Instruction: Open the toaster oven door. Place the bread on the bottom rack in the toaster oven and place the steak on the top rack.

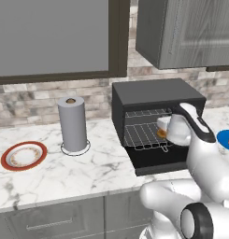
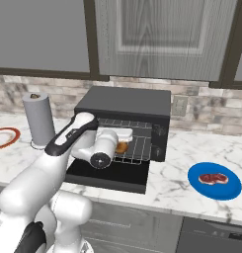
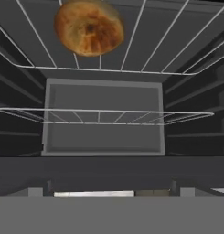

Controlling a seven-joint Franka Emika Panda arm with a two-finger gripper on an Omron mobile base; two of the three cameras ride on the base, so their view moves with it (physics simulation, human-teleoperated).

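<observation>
With the hand (image 2: 123, 141) spread open and empty inside the toaster oven (image 2: 123, 106), the bread (image 3: 88, 27) lies on the bottom rack (image 3: 131, 50); a careless withdrawal could snag the wires and roll it off

A white marble counter (image 1: 50, 172) runs beneath a brick backsplash (image 1: 27, 100) of mixed greys and tans. Above the counter hang grey panelled wall cabinets (image 2: 167, 37) beside a dark-framed window (image 1: 50, 37). Below the counter sit grey drawer fronts (image 1: 46, 219). On the backsplash, above the counter's right stretch, a pale wall outlet (image 2: 180, 105) is mounted.
</observation>
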